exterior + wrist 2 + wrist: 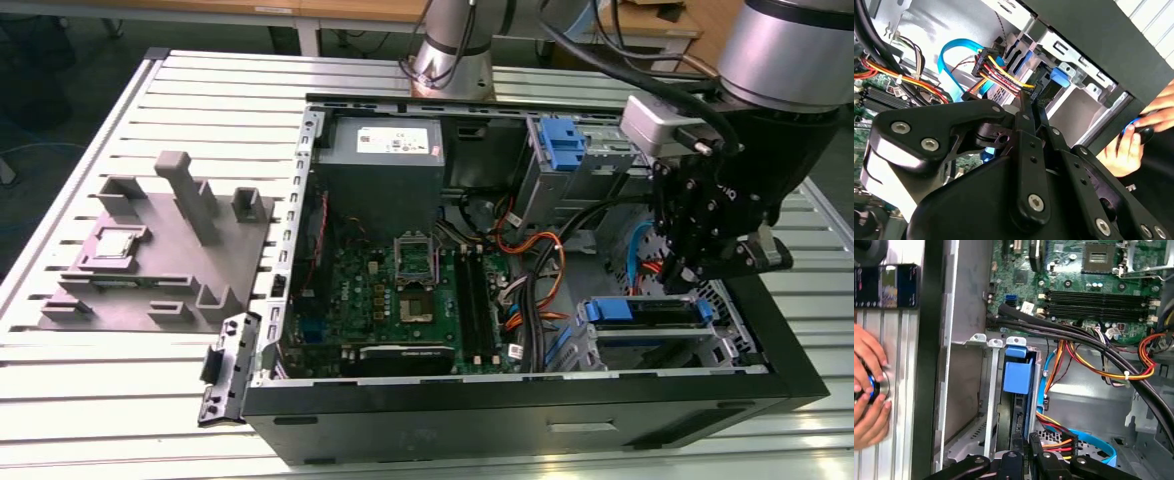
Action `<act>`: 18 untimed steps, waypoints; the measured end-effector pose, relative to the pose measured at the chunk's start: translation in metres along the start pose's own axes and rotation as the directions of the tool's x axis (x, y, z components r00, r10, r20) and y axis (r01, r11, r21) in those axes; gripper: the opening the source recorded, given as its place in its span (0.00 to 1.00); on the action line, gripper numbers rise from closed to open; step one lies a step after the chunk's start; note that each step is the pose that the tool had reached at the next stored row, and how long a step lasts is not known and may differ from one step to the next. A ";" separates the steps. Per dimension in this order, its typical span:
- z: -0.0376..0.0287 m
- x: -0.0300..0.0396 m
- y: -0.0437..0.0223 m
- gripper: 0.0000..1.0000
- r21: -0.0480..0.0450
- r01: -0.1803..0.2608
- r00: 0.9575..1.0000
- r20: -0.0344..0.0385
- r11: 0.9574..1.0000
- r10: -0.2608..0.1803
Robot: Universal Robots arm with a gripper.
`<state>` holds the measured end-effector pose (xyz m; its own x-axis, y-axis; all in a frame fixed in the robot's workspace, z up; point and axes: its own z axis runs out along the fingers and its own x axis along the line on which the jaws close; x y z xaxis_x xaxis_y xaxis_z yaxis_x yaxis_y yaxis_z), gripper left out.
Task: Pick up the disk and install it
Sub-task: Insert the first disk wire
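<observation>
Hovering gripper above seated disk.

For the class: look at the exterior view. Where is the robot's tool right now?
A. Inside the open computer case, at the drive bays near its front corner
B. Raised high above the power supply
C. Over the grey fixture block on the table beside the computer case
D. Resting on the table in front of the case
A: in the exterior view the tool hangs inside the open computer case, just above the blue-railed drive bay.

Exterior view looks down from above; both wrist views sit close inside the computer case
</observation>
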<state>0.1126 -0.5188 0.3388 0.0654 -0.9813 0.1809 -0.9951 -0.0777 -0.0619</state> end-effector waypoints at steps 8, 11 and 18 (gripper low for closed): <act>0.0004 0.0016 0.0001 0.17 -0.002 -0.011 1.000 -0.001 1.000 0.011; 0.0006 0.0019 0.0001 0.17 -0.002 -0.013 1.000 -0.001 1.000 0.013; 0.0024 0.0023 0.0002 0.17 -0.002 -0.020 1.000 0.002 1.000 0.020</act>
<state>0.1127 -0.5214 0.3369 0.0457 -0.9830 0.1778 -0.9963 -0.0578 -0.0633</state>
